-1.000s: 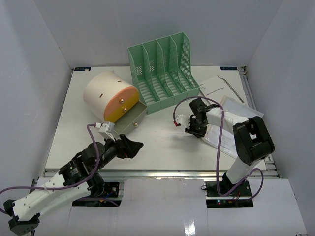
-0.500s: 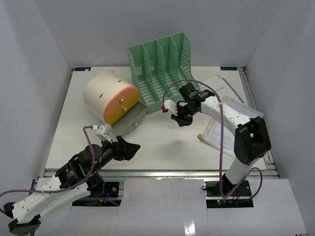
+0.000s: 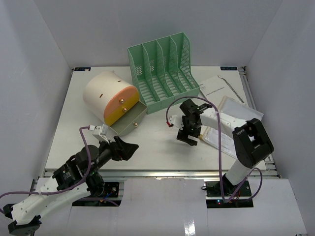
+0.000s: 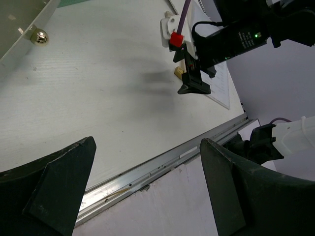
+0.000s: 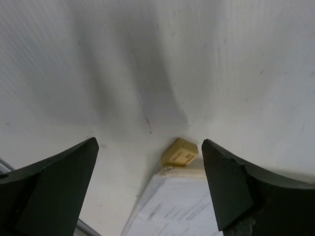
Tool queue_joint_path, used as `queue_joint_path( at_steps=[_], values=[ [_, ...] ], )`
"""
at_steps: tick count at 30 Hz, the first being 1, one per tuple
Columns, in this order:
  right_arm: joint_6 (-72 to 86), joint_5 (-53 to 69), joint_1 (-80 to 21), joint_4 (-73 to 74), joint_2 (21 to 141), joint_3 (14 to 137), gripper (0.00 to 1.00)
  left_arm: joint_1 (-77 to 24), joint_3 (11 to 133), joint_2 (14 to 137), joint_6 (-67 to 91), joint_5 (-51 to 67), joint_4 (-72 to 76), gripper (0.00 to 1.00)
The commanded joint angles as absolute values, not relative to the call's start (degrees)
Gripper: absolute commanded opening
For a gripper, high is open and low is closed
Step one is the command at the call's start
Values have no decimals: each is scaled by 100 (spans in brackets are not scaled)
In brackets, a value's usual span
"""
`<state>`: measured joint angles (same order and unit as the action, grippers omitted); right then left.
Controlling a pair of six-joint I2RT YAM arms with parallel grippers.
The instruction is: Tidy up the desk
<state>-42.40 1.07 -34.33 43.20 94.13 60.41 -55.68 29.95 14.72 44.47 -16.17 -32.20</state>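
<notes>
Right gripper (image 3: 187,133) spread, hung over tan block (image 5: 180,152) at corner of papers (image 5: 172,209), probably lining up a pick. Left gripper (image 3: 129,149) spread, idle near desk (image 3: 74,123) front.

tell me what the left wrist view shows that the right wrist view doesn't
Left wrist only: the brass drawer knob, the front rail, the left fingers. Right wrist only: the faint print on the tan block. Both: the white desk, that block at the corner of the papers, the right fingers, open.
</notes>
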Motion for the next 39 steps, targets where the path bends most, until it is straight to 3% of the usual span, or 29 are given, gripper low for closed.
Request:
queue_joint_path(
  at_steps=[1,7,9,16,25,32,37,39],
  values=[
    [-4120,-581,-3180,4036,9181,5940,91,-5586,3053,1491,4491,-1698,-3270,98],
    [-4212,-676,-2863,3820,9586,5928,81,-5583,3072,1373,4537,-1706,-3362,98],
    [-4223,-576,-2780,3842,9710,5937,71,-5585,3090,1313,4544,-1736,-3420,98],
    [-4271,-85,-2724,3910,9835,5871,48,-5581,3111,1318,4561,-1758,-3437,98],
    [-4486,1982,-2725,4331,9657,6473,8,-5588,3252,1430,4613,-1881,-3422,98],
    [-4606,3326,-3357,4252,9330,7560,8,-5581,3446,1586,4498,-2022,-3214,98],
    [-3986,3532,-4095,3665,9916,8797,13,-5581,3621,1823,4368,-2099,-3068,98],
    [-3429,3464,-4458,3260,10415,9825,18,-5590,3802,1949,4265,-2161,-3076,98]
  ],
)
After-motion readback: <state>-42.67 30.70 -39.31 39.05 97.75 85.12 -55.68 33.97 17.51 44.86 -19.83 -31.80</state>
